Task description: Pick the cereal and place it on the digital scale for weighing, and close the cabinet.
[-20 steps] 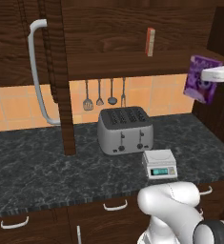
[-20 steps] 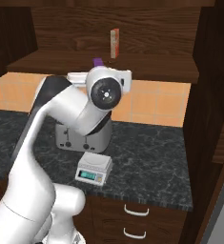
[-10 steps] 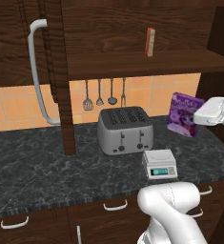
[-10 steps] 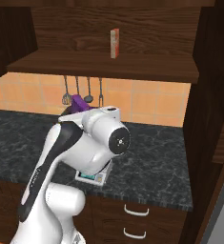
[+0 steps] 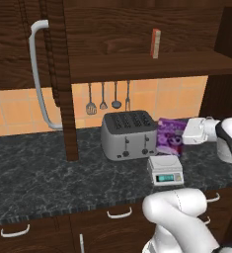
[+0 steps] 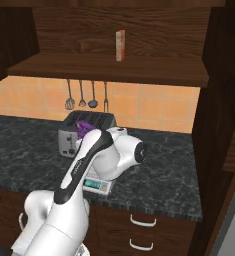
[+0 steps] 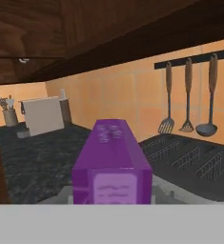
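Cereal [image 5: 172, 137] lowered from shelf height, now just above digital scale [image 5: 165, 170], jaws of gripper [image 5: 185, 137] clamping it. Placing remains; cabinet [image 5: 63, 79] door open.

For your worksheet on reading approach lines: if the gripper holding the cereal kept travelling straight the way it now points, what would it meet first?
Probably the toaster. The gripper points sideways with the cereal leading, right beside the toaster. The digital scale sits lower, under that line. Depth is unclear.
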Available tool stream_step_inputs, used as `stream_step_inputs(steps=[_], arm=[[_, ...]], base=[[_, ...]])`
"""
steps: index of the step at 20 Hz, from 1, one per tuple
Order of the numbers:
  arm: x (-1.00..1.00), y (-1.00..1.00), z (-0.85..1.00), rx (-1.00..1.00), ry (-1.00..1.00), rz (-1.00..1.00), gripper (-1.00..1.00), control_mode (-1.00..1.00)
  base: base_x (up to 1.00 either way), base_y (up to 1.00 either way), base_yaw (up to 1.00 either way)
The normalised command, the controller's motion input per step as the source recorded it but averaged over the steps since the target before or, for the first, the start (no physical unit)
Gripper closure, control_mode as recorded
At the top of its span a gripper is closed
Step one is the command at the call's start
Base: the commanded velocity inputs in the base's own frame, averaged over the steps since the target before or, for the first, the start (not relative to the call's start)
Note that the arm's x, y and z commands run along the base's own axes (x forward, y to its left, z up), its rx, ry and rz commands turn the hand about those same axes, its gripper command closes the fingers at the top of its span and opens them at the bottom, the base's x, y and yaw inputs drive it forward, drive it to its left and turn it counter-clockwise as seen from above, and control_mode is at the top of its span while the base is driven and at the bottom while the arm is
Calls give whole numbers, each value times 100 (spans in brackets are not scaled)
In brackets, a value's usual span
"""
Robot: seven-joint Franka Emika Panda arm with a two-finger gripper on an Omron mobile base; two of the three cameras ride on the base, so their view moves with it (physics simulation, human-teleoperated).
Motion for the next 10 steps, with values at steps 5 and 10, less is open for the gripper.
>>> stream_step_inputs(steps=[5, 10], arm=[[25, 0, -59, -7, 1, 4, 100, -100], [35, -3, -52, 0, -4, 2, 100, -100]], base=[[0, 0, 0], [0, 0, 0]])
